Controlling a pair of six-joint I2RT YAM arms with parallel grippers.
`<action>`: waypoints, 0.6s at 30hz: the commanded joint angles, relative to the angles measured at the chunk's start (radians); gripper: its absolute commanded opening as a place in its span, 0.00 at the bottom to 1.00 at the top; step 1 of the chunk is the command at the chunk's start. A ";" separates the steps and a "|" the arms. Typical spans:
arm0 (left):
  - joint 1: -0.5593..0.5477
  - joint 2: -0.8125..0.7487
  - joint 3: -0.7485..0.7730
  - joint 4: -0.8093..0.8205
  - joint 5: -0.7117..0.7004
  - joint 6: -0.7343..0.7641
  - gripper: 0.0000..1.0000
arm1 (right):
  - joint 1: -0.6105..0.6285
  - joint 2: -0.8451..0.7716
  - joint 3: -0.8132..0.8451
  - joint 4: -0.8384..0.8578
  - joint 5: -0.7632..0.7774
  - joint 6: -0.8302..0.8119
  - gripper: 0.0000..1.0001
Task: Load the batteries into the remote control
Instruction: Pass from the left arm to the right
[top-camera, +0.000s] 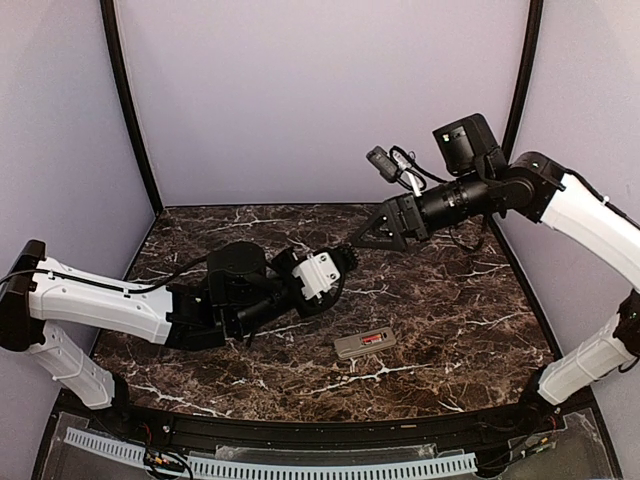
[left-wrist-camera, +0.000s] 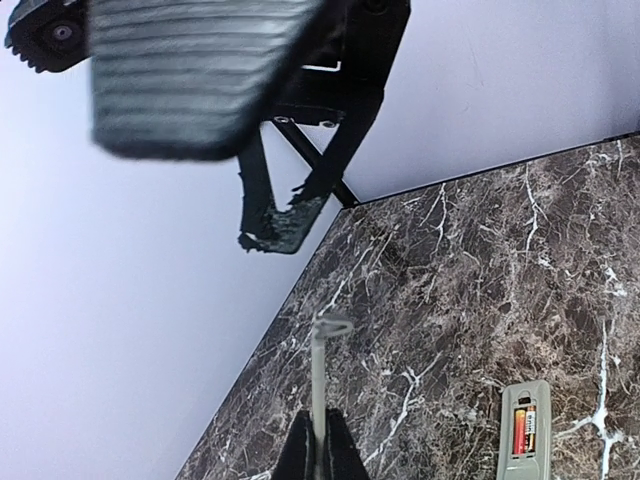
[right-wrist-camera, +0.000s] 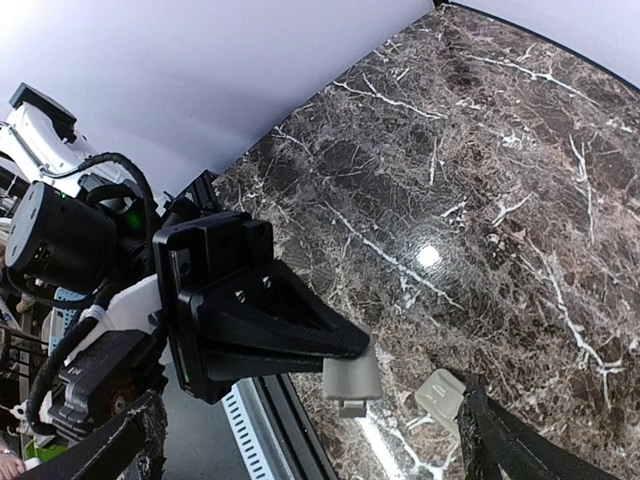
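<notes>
Remote (top-camera: 352, 348) back-up w/ red battery (top-camera: 372, 339) in; left fingers (left-wrist-camera: 299, 452) pinch grey cover (left-wrist-camera: 319, 370).

The left arm (top-camera: 100, 305) and right arm (top-camera: 590, 215) both wear glossy white shells over their long links, with black joints and black cylindrical motors between them. The left gripper (top-camera: 348, 260) carries a boxy white camera housing (top-camera: 318, 275). The right gripper (top-camera: 372, 232) is a black triangular frame below a black camera block (top-camera: 465, 140). Black cables (top-camera: 425, 172) loop over the right wrist. Two small screws (right-wrist-camera: 250, 290) sit in the left gripper's black bracket.
</notes>
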 joint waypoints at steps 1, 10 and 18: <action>0.002 -0.017 -0.016 0.084 0.050 0.060 0.00 | 0.007 -0.040 -0.048 -0.015 0.026 0.062 0.99; -0.006 0.005 0.000 0.077 0.058 0.068 0.00 | 0.027 -0.006 -0.054 0.041 0.034 0.091 0.74; -0.008 0.008 0.000 0.063 0.042 0.066 0.00 | 0.033 0.025 -0.060 0.062 0.006 0.129 0.57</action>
